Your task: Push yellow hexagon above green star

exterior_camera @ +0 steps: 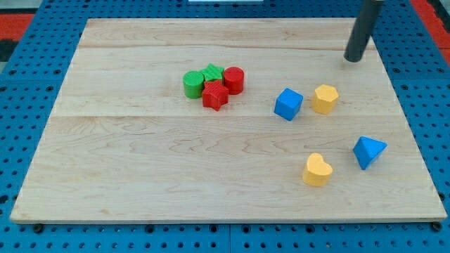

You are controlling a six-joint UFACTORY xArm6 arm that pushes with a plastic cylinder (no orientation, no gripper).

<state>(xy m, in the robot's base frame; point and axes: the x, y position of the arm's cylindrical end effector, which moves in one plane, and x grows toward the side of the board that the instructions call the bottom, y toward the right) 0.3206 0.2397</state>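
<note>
The yellow hexagon [325, 98] lies right of the board's middle, next to a blue cube [288, 104] on its left. The green star [214, 73] sits in a tight cluster at the upper middle, with a green cylinder [192, 84] on its left, a red cylinder [233, 80] on its right and a red star [215, 95] below it. My tip [353, 59] is at the upper right, above and a little right of the yellow hexagon, apart from it.
A yellow heart [317, 170] and a blue triangular block [369, 151] lie at the lower right. The wooden board [140, 161] rests on a blue pegboard; its right edge is near my tip.
</note>
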